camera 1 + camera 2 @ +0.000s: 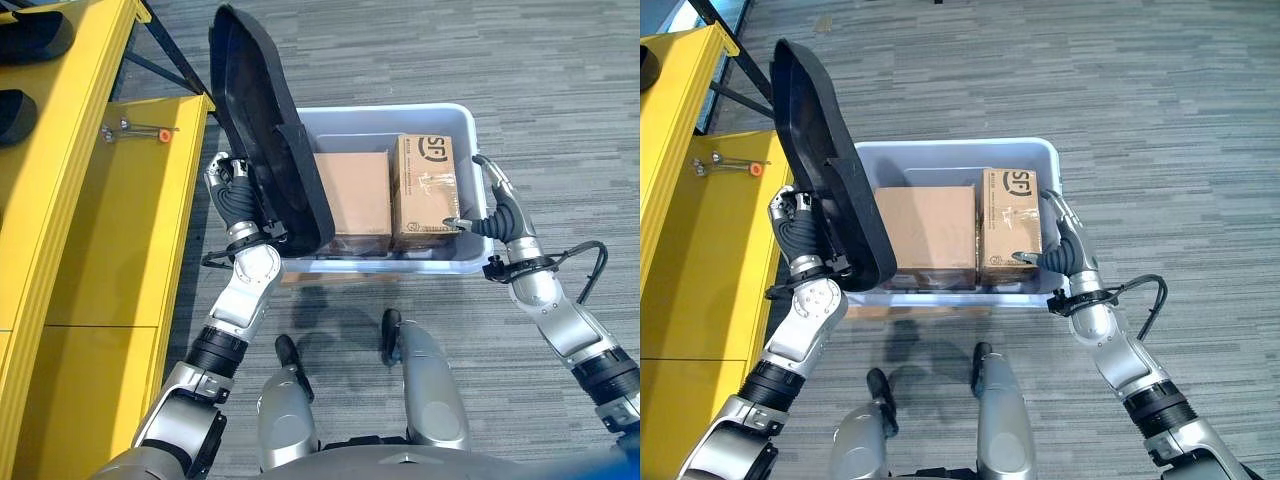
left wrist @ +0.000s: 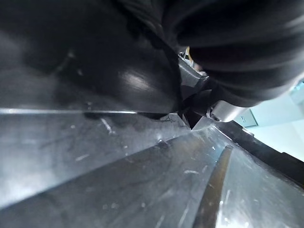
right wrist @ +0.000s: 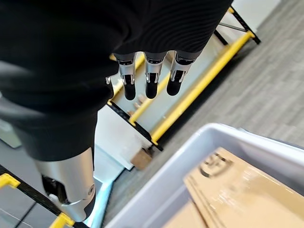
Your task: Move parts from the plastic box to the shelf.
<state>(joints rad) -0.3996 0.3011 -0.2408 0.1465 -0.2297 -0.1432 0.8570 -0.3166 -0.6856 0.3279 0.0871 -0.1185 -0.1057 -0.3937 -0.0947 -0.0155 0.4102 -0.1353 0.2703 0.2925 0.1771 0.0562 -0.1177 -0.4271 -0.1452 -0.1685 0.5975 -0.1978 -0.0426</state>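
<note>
At the box's left rim, left hand [image 1: 232,190] grips a large black moulded part [image 1: 262,130], fingers curled on its lower edge; part stands tilted, leaning over the grey plastic box [image 1: 452,120]. Right hand [image 1: 497,210] hangs above the box's right rim, fingers straight, holding nothing. Two cardboard cartons [image 1: 352,195] sit side by side inside. Yellow shelf [image 1: 110,230] stands just left.
</note>
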